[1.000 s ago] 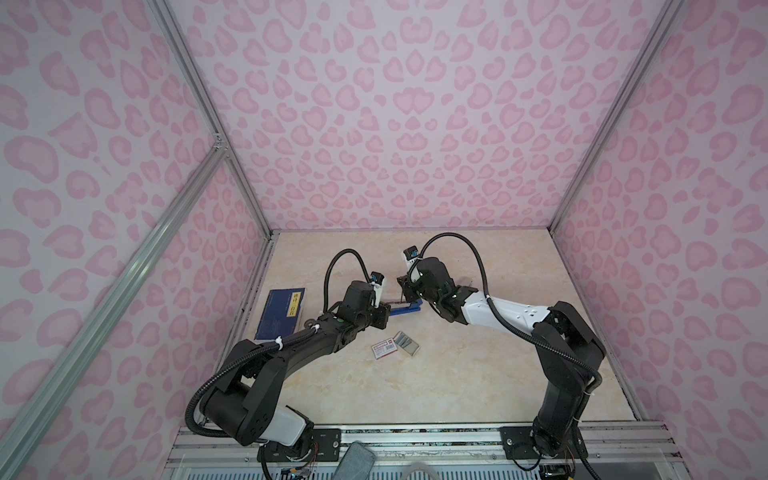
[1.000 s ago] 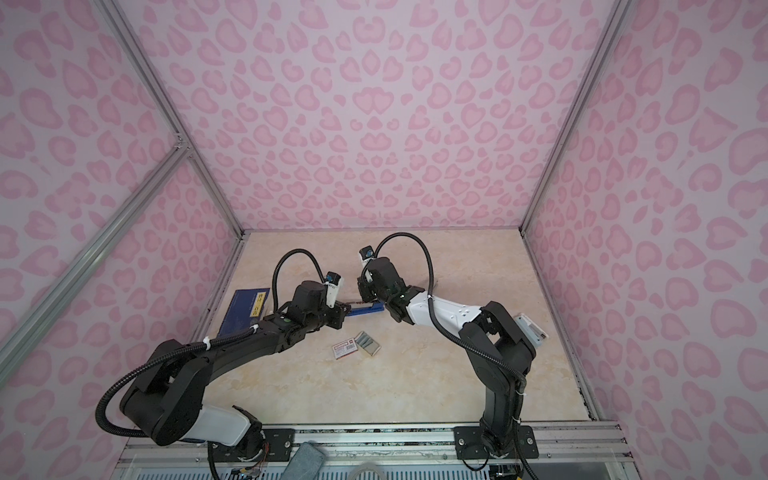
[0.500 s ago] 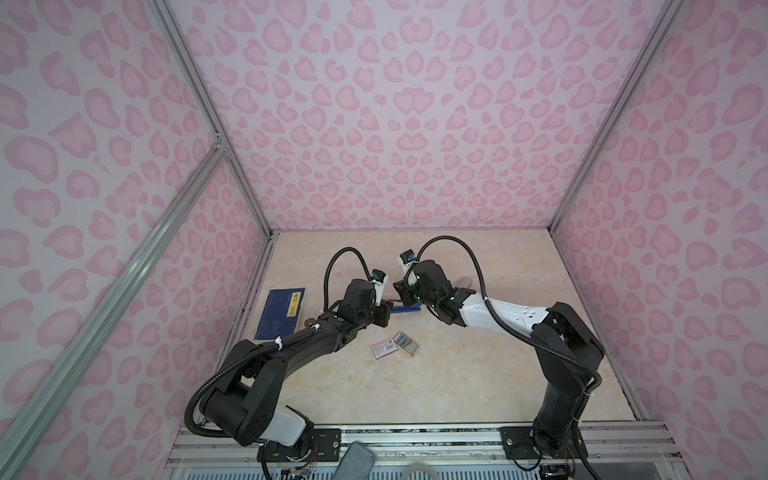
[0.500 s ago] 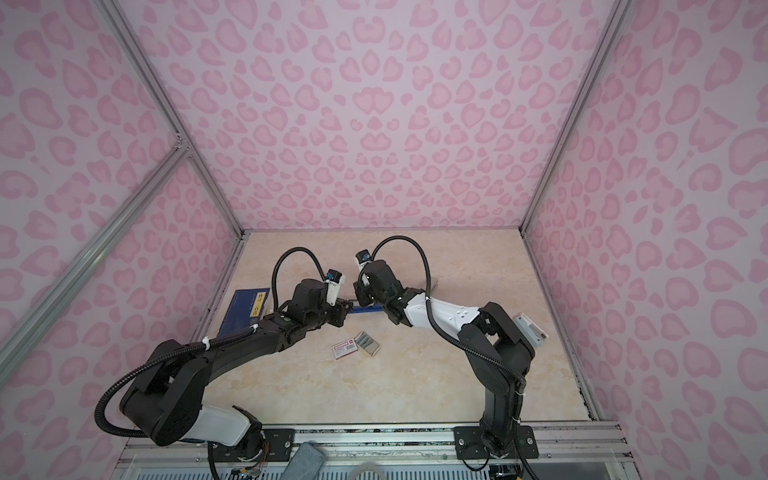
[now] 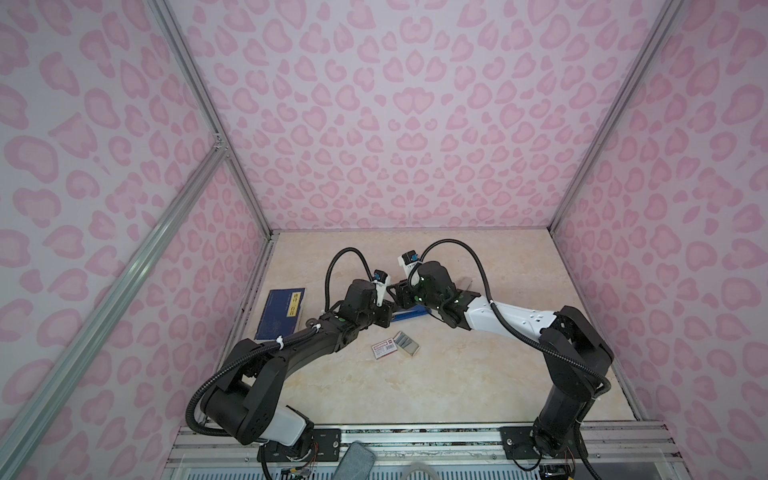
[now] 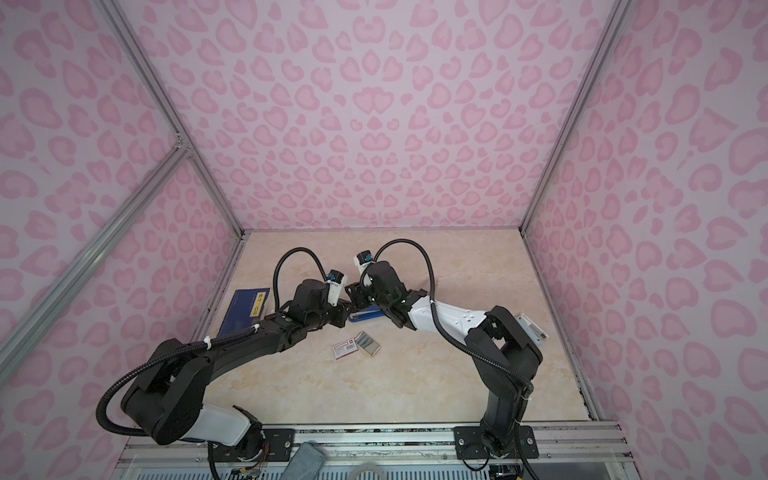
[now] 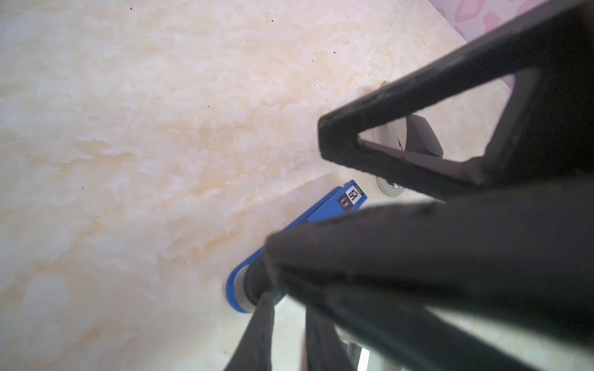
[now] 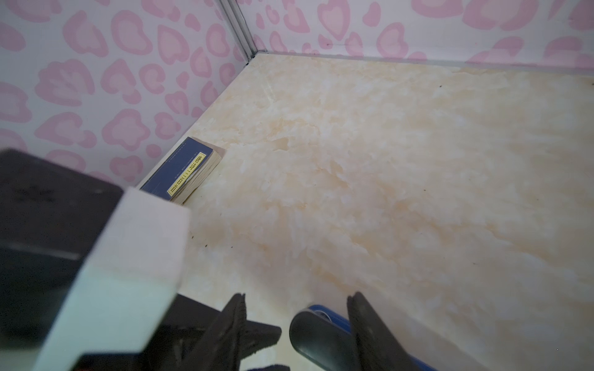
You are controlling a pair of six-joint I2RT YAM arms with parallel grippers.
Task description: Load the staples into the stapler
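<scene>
Thin grey metal staple strips sit in their open tray on the beige marbled tabletop, up against the small white box with a red label. They're on the near side of both grippers and neither one touches them; both top views agree on that.

Just behind them lies the long blue stapler, flat on the table, and that's where my two arms meet.

My left gripper has its jaws narrow. On the left wrist view its fingertips have a bare gap between them, just by the stapler's rounded blue end, though the other arm's black finger covers part of it.

My right gripper has its jaws standing apart. One black finger is clear of the stapler's dark rounded end on one side, and the other runs close along its other side. So it's straddling, not clamping.

In both top views the two grippers are nose to nose over the stapler.

Off to the left, against the wall, a dark blue booklet with a yellow label lies flat, well apart from the staples. Pink heart-print walls stand all round.
</scene>
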